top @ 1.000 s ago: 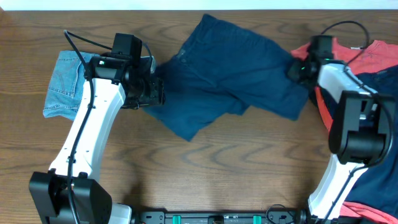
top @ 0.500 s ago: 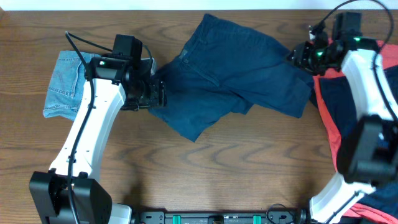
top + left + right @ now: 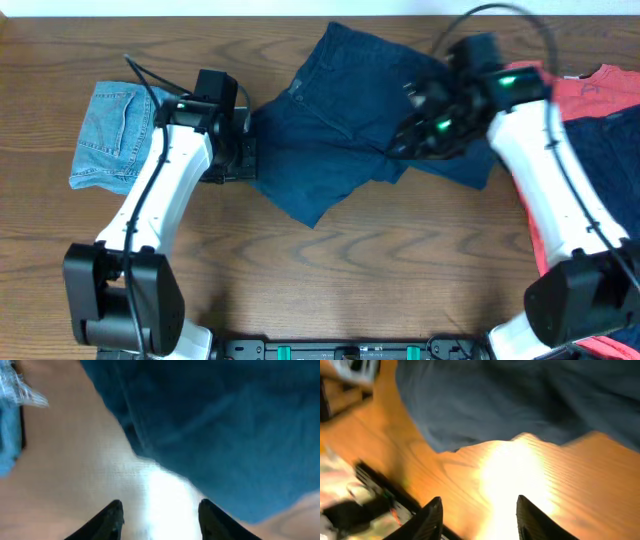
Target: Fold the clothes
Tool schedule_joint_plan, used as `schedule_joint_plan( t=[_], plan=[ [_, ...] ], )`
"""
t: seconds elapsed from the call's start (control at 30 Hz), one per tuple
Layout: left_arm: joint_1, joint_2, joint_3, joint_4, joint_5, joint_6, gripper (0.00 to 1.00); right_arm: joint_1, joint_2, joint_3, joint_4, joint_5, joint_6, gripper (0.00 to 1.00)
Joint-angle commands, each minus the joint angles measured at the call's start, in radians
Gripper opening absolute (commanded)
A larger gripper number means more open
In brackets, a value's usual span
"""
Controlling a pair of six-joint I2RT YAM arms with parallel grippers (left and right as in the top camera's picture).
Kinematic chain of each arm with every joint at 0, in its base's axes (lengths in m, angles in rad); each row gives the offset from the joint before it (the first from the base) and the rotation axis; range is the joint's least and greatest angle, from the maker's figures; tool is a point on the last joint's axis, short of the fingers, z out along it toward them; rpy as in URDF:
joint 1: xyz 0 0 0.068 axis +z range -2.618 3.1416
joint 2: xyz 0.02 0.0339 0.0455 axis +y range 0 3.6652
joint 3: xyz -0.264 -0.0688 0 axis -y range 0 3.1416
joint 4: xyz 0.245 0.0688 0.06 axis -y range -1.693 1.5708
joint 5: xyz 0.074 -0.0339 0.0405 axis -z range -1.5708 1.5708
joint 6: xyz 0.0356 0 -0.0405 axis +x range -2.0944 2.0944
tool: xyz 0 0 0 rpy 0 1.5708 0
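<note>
1. One crumpled navy garment (image 3: 345,125) lies mid-tabletop (image 3: 400,270), its long axis running left to right, with one corner pointing toward the near edge.
2. One pair of light-blue denim shorts (image 3: 105,135) sits at the far left. One coral-red T-shirt (image 3: 585,90) lies at the far right, with a second navy piece (image 3: 610,150) on it.
3. The left hand (image 3: 161,522) hovers at the central garment's left edge, fingers apart and empty.
4. The right hand (image 3: 477,517), blurred overhead, hangs over the garment's near edge, fingers apart, gripping nothing.
</note>
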Motion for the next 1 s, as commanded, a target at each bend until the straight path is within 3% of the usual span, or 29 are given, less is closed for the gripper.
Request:
schedule_joint_plan(
  t=[0.0, 0.07, 0.13, 0.3, 0.4, 0.5, 0.6, 0.63, 0.73, 0.97],
  plan=[
    [0.002, 0.021, 0.000, 0.076, -0.050, 0.026, 0.50, 0.115, 0.011, -0.082, 0.068, 0.063, -0.047, 0.47],
    [0.002, 0.040, 0.000, 0.120, -0.049, 0.025, 0.49, 0.179, 0.015, -0.140, 0.151, 0.131, -0.005, 0.46],
    [0.002, 0.068, 0.000, 0.146, -0.049, 0.025, 0.43, 0.230, 0.019, -0.200, 0.233, 0.194, 0.097, 0.33],
    [0.002, 0.133, 0.000, 0.166, -0.050, 0.030, 0.35, 0.292, 0.020, -0.340, 0.354, 0.147, 0.441, 0.17],
    [0.002, 0.161, 0.000, 0.187, -0.049, 0.032, 0.35, 0.351, 0.020, -0.430, 0.491, 0.027, 0.415, 0.33],
    [0.002, 0.170, 0.000, 0.196, -0.045, 0.032, 0.35, 0.415, 0.020, -0.483, 0.628, -0.021, 0.265, 0.44],
    [0.002, 0.170, 0.000, 0.198, -0.045, 0.032, 0.35, 0.474, 0.021, -0.515, 0.735, 0.041, 0.201, 0.68],
    [0.002, 0.170, 0.000, 0.197, -0.045, 0.032, 0.35, 0.494, 0.025, -0.518, 0.752, 0.094, 0.214, 0.72],
    [0.002, 0.170, 0.000, 0.192, -0.045, 0.032, 0.35, 0.535, 0.046, -0.517, 0.767, 0.208, 0.265, 0.78],
    [0.002, 0.170, 0.000, 0.175, -0.045, 0.032, 0.35, 0.528, 0.093, -0.517, 0.838, 0.355, 0.432, 0.83]
  ],
)
